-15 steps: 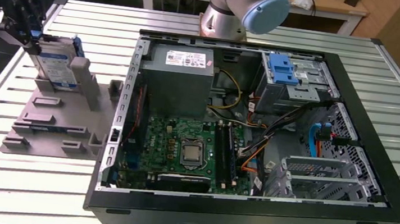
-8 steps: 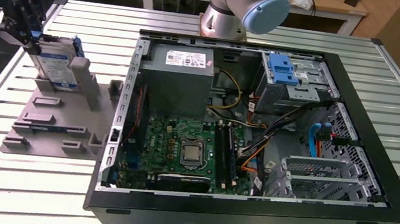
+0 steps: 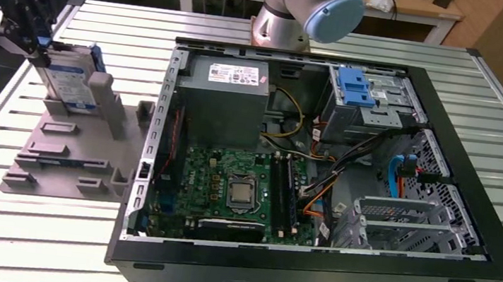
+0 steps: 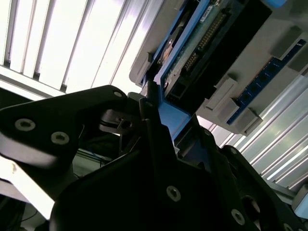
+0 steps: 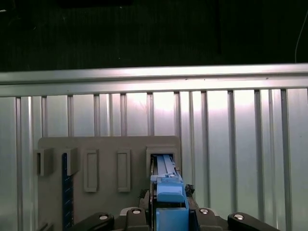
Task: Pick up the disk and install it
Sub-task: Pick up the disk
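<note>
Showing a white-and-blue label (image 3: 67, 88), the disk (image 3: 58, 70) sits clamped between the fingers (image 4: 150, 120).

Blue-framed silver-grey disk (image 3: 69, 83), grey stand (image 3: 64, 162), black end effector (image 3: 35, 44), green motherboard (image 3: 214, 176), ribbed silver table (image 3: 32, 233).

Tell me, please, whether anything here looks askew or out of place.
Nothing stands out. The disk stands upright in the grey holder, with the gripper closed on its top edge, and the open case lies beside them.

Even overhead light; table slats (image 4: 91, 43) glare white in second wrist view; foreground dark.
</note>
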You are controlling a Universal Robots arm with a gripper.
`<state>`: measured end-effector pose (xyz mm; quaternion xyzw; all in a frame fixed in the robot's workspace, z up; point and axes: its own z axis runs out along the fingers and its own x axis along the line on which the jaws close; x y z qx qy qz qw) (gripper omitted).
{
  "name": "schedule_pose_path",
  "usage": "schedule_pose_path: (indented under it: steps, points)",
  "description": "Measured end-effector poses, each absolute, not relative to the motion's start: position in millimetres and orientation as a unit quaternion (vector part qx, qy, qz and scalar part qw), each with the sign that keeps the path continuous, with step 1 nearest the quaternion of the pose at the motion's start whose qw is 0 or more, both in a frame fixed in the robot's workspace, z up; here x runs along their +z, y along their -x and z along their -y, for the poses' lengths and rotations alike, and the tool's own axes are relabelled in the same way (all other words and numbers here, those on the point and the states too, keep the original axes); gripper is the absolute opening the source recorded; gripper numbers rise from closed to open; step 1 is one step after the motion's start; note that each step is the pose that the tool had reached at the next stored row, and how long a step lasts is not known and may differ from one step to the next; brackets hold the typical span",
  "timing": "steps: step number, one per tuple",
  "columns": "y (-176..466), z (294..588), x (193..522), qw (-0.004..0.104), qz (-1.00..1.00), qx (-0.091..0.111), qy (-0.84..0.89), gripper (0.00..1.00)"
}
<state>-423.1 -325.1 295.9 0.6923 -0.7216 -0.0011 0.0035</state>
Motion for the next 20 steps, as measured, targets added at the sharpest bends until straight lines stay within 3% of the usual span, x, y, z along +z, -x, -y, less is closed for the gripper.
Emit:
schedule_pose_path:
  steps: [20]
  points:
    - [423.1, 324.7, 321.2, 0.005, 0.722, 0.001, -0.692, 0.36]
